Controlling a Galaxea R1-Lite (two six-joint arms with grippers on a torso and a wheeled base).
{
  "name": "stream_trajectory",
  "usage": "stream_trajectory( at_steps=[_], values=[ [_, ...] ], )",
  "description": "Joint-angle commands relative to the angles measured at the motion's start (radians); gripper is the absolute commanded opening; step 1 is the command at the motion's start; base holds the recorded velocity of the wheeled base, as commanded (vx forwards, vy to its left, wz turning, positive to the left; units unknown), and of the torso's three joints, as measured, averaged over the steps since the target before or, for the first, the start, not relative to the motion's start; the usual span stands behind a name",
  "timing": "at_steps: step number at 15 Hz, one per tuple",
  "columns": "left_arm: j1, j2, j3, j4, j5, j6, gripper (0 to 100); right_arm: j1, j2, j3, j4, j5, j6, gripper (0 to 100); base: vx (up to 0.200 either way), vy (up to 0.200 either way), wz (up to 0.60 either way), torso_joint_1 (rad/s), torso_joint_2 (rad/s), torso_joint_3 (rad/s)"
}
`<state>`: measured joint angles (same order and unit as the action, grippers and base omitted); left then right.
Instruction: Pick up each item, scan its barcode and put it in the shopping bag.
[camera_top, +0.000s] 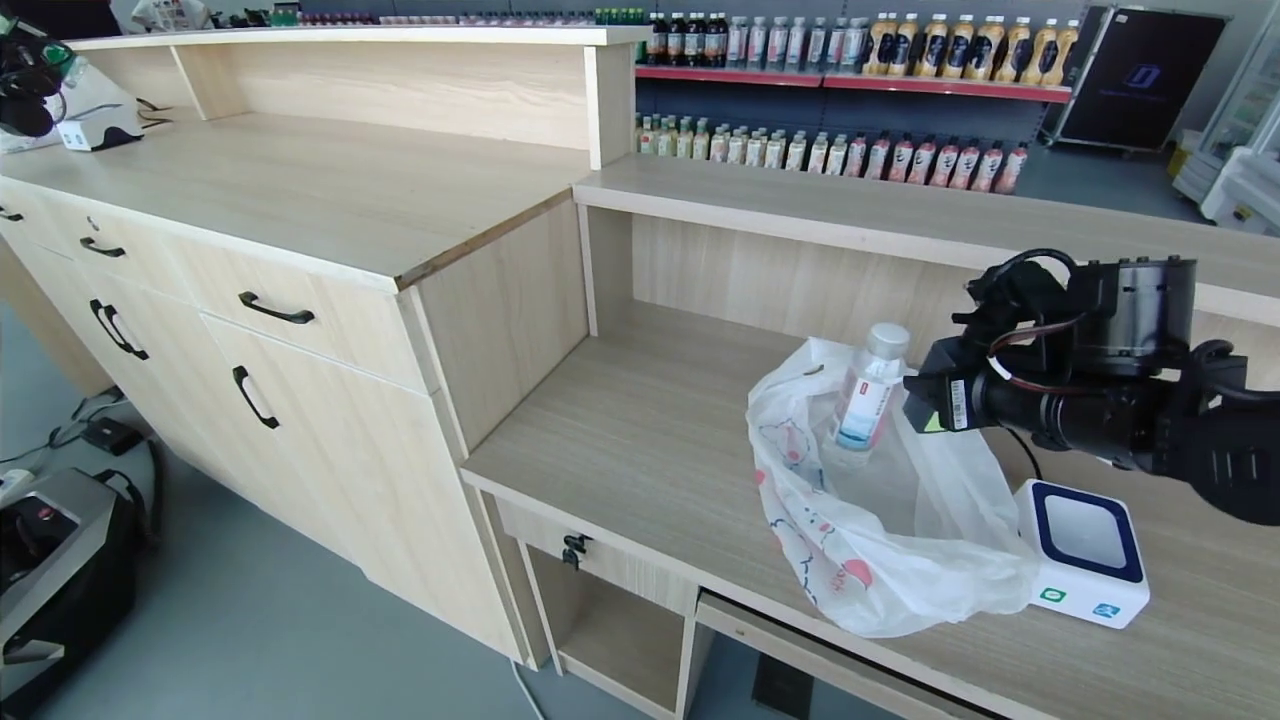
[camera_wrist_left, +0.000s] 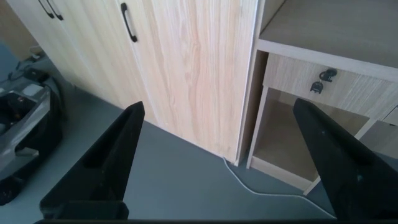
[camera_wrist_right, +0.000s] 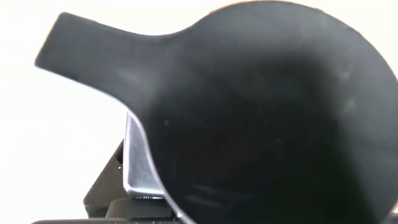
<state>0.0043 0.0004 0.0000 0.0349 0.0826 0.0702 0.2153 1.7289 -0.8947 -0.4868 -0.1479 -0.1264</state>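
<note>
Clearly the next move belongs to the right arm, since the left hand (camera_wrist_left: 217, 109) hangs low off the left end of the work. Its two fingers are spread wide with nothing between them, and they point nearly level in front of the cabinet (camera_wrist_left: 186, 62), well apart from anything the task names. Further right, on the lower desk (camera_top: 640, 420), the shopping bag (camera_top: 850, 560) lies crumpled with its mouth gaping upward. The bottle (camera_top: 865, 400) stands in that mouth with its long axis near upright, leaning a little. Its white cap is at the top and its base is sunk behind the plastic, so I cannot tell whether it rests on the desk or hangs. Just right of the bottle, at about label height, is the right hand (camera_top: 925, 395), coming in sideways from the right with its arm roughly level. It is touching or very nearly touching the bottle's side, but the head view hides the fingertips behind the wrist. The right hand is clenched on a dark item and has not let go. Rightmost, the scanner (camera_top: 1085, 550) sits on the desk against the bag's right edge, below the arm. By my reading the bottle lies leftward of the right hand and inside the bag, so what matters is a move left over the bag to release the dark item there.
</note>
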Motion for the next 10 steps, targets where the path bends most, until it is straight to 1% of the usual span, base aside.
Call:
stream_trajectory(
  at_steps=[1,4,6,8,10],
  values=[
    [0.0,0.0,0.0,0.0,0.0,0.0,100,0.004,0.063,0.042,-0.018,0.008,-0.001,0,0.0,0.0,0.0,0.0,0.0,0.0],
    [0.0,0.0,0.0,0.0,0.0,0.0,100,0.012,0.101,0.057,-0.035,0.036,-0.001,0,0.0,0.0,0.0,0.0,0.0,0.0],
    [0.002,0.0,0.0,0.0,0.0,0.0,100,0.018,0.149,0.111,-0.157,0.079,-0.002,0,0.0,0.0,0.0,0.0,0.0,0.0],
    [0.0,0.0,0.0,0.0,0.0,0.0,100,0.015,0.185,0.126,-0.216,0.134,-0.002,0,0.0,0.0,0.0,0.0,0.0,0.0],
    [0.0,0.0,0.0,0.0,0.0,0.0,100,0.015,0.221,0.126,-0.256,0.152,-0.002,0,0.0,0.0,0.0,0.0,0.0,0.0]
  ],
)
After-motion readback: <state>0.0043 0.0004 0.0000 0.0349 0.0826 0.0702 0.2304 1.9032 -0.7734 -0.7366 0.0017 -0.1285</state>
